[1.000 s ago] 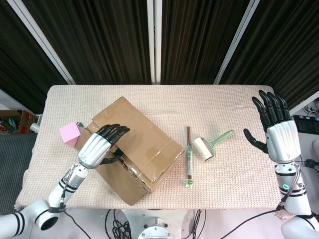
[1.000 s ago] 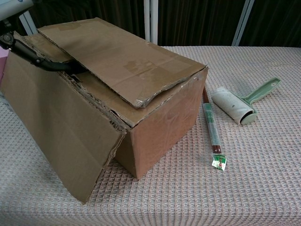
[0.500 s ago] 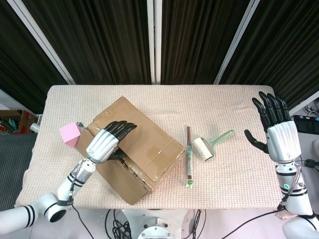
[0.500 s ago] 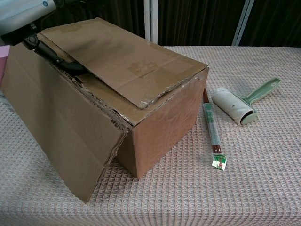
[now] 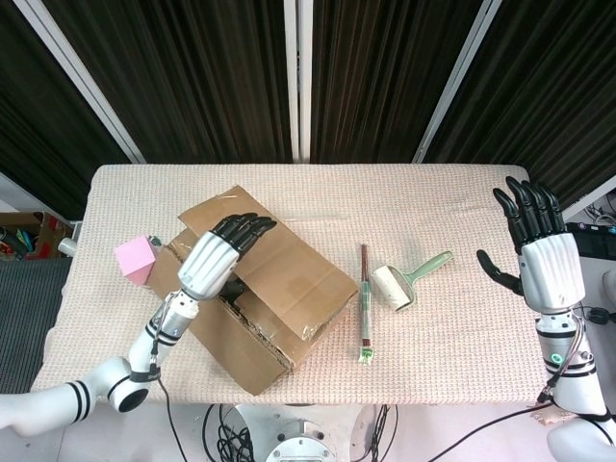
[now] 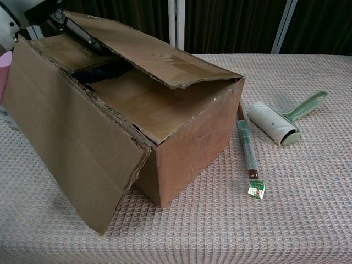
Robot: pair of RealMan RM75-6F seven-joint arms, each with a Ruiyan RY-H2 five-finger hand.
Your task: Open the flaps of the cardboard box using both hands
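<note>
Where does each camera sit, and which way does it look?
Head view: high up, looking down on the table; shows left hand on the cardboard box and raised right hand.
Chest view: low at the table's near edge, looking across; only part of the left hand shows.
Both show box, lint roller and packaged stick.

The left robot hand (image 5: pixel 214 260) reached forward from the lower left, its arm angled up and inward, back of the hand facing up and dark fingers (image 5: pixel 244 228) extended close together. The right robot hand (image 5: pixel 543 258) stood upright at the far right, fingers spread apart, thumb out, holding nothing.
</note>
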